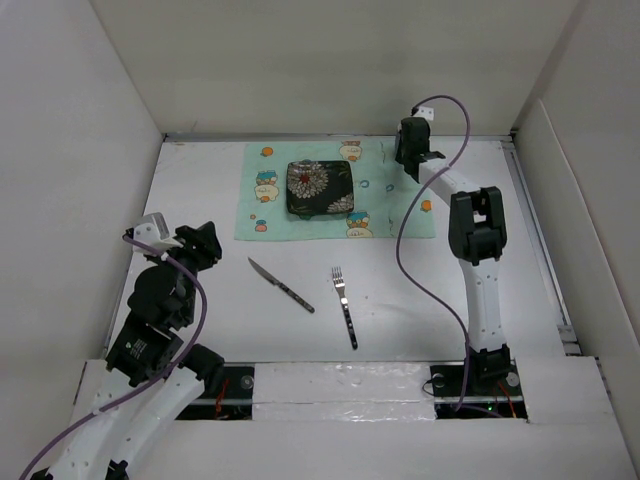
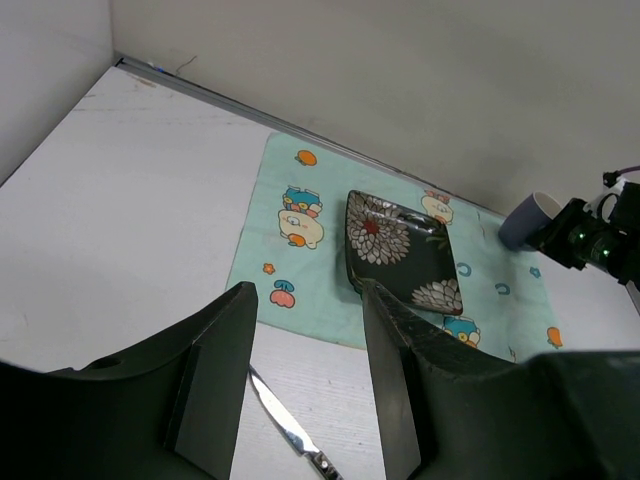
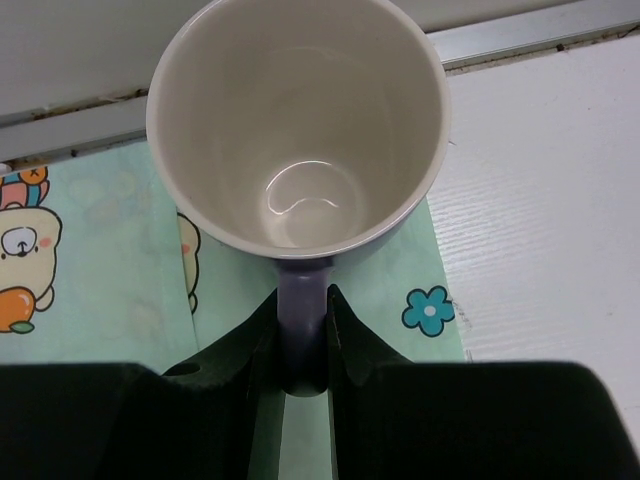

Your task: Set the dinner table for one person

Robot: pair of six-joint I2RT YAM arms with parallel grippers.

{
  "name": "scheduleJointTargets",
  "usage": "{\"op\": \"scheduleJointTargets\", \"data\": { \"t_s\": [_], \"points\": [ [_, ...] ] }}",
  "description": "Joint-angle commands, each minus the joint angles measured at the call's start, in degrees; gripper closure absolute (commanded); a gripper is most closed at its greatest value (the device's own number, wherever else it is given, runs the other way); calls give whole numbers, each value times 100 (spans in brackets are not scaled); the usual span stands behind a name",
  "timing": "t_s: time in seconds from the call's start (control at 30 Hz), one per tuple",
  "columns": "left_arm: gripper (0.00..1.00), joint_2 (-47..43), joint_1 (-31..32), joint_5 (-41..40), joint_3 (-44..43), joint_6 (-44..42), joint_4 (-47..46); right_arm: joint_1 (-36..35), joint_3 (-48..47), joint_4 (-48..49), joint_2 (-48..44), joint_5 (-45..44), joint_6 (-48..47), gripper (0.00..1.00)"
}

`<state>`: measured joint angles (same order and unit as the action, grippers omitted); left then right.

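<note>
Fingers (image 3: 350, 340) of right gripper (image 3: 302, 300): closed on the handle of the mug (image 3: 295, 130), one finger on each side of it, with the handle pointing back toward the wrist.
Fingers (image 2: 215, 370) of left gripper (image 2: 306, 300): parted, with nothing between them and nothing touched; they were raised above the left side of the table and faced the cloth.
Dinner table (image 1: 200, 190): a flat matte white surface edged by white upright panels, with both arm bases at its near edge. It carried the cloth on its far half and the cutlery on its bare near half.
Cloth (image 1: 390, 215): a mint-green rectangle printed with cartoon figures. It lay flat on the far middle of the table, with its far edge close to the back panel.
Dish (image 1: 320, 188): square and black with a white and red flower pattern. It sat on the cloth about midway along it, well apart from the mug.
Mug: dark blue outside and cream inside, upright and empty. It was at the far right corner of the cloth, near the back panel; whether its base touched the cloth could not be told.
Knife (image 1: 281, 285): lay on bare table near the cloth's front edge, between the left gripper and the fork. Its blade tip pointed far-left and its handle near-right.
Fork (image 1: 345, 307): lay on bare table just right of the knife without touching it, tines toward the cloth and handle toward the arm bases.
</note>
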<state>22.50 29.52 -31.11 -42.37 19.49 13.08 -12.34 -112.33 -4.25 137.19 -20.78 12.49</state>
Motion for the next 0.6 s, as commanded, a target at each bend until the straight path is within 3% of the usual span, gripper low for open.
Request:
{"op": "scheduleJointTargets", "data": {
  "t_s": [0.0,0.1,0.17,0.27,0.37,0.47,0.57],
  "points": [
    [57,61,-7,-9,36,-76,-245,39,-157,452,-430,-190,157,100],
    [57,44,-7,-44,36,-76,-227,-14,-8,451,-499,-357,332,92],
    [57,44,-7,-26,44,-76,-227,-14,141,460,-613,-488,456,73],
    [57,44,-7,-9,36,-76,-254,-14,395,548,-885,-471,482,54],
    [57,44,-7,0,18,-76,-227,-14,501,469,-1236,-454,456,42],
    [57,-9,-7,9,18,-76,-236,-66,738,522,-1615,-428,403,34],
    [57,-97,-7,0,18,-68,-236,-215,1142,522,-2177,-348,412,33]
  ]
}}
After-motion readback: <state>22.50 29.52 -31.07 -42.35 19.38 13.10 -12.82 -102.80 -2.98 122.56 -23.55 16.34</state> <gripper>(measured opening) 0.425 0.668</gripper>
